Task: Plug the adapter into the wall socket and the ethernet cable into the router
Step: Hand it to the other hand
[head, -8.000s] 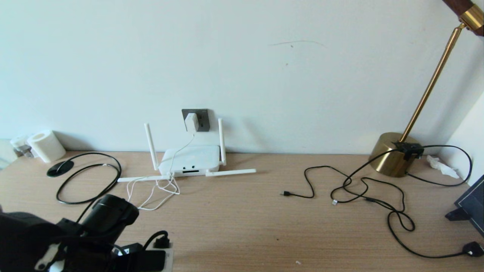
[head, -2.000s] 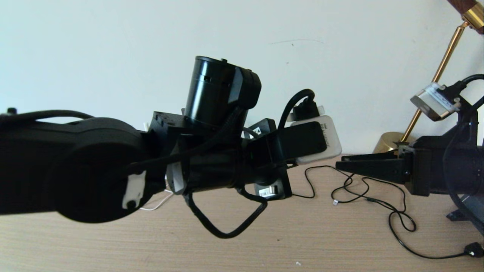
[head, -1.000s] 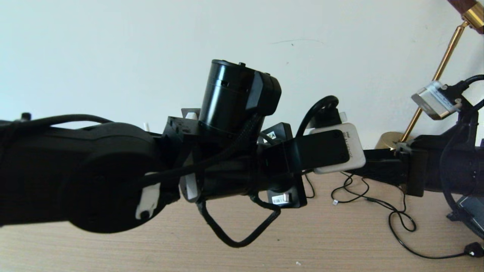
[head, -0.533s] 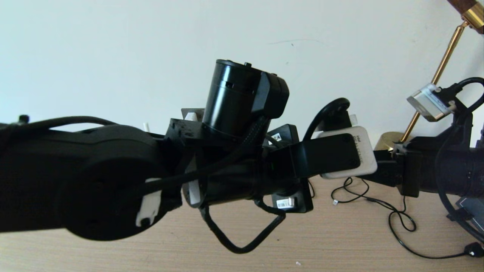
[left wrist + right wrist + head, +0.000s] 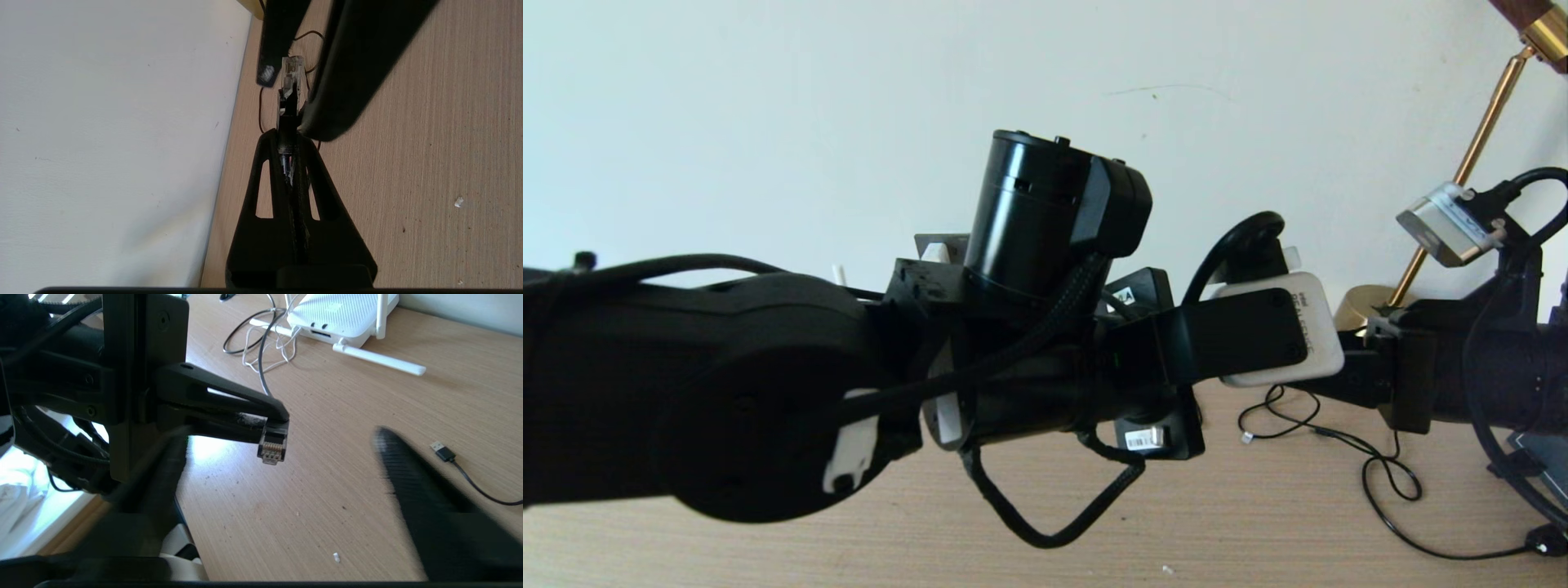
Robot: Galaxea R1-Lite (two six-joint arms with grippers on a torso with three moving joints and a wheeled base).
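Left pincer: raised above the bench, clenched on the ethernet cable just behind its plug; clear plug tip juts past the fingertips, contacts visible.

Right pincer: released, one finger on each side of the plug, tips just beside it, facing the left pincer.

Router: flat on the bench by the wall, well apart from the plug; two antennas upright, two lying flat.

White cord: looped on the bench before the router.

Thin black cords: tangled on the bench near the brass lamp.
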